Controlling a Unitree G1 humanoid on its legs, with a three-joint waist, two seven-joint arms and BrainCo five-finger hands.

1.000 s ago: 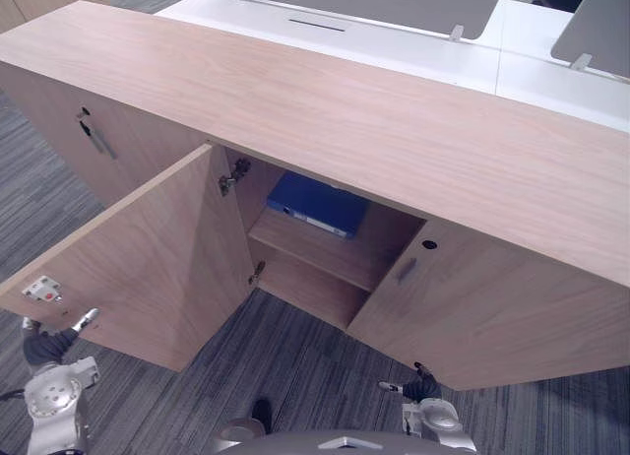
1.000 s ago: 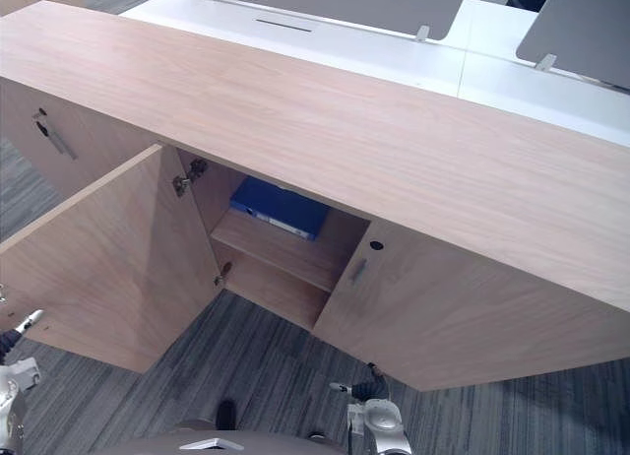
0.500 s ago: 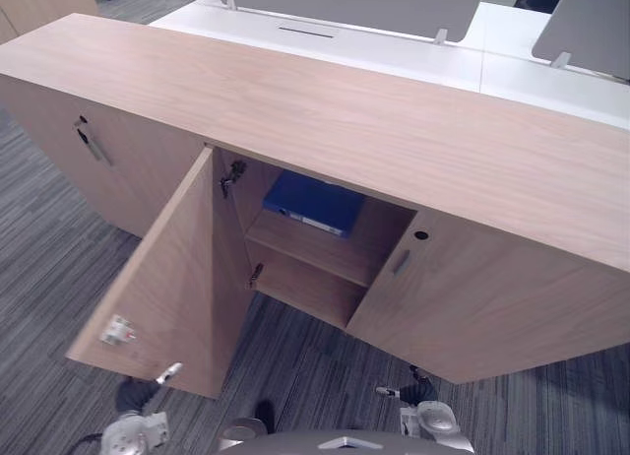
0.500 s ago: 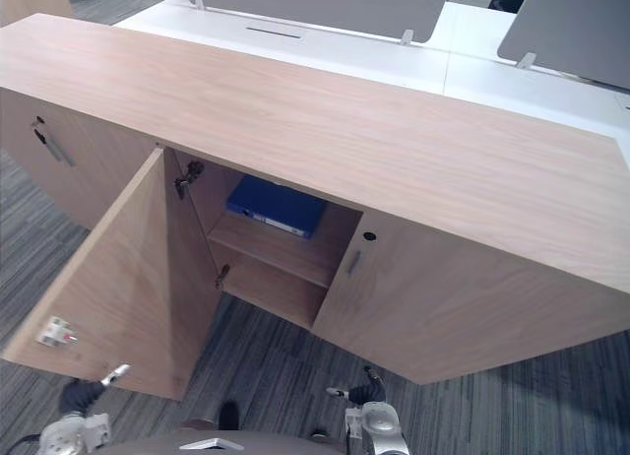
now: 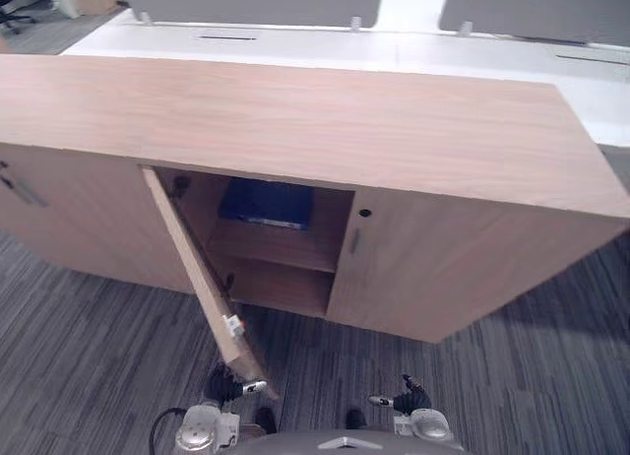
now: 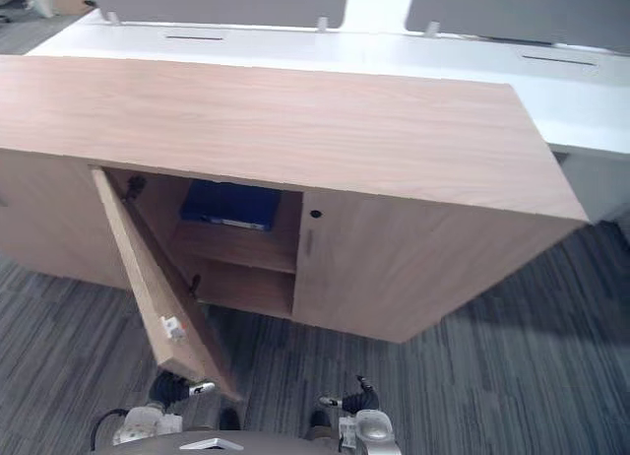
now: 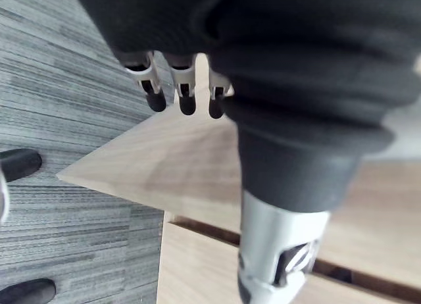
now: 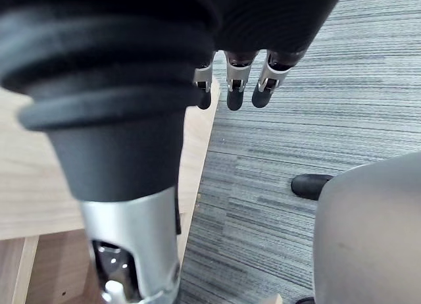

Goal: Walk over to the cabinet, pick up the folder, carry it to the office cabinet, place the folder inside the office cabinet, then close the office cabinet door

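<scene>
- The blue folder (image 5: 264,201) is lying flat on the upper shelf (image 5: 281,248) inside the office cabinet (image 5: 295,120).
- The cabinet's door (image 5: 197,268) is standing partly open, angled toward the robot.
- The left hand (image 5: 226,383) is hovering just beside the door's lower corner, fingers straight and relaxed.
- The right hand (image 5: 406,399) is hanging over the carpet (image 5: 89,357), fingers also loose.

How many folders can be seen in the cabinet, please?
1. The blue folder lies on the upper shelf behind the open door. More could be hidden behind the closed doors.
</scene>
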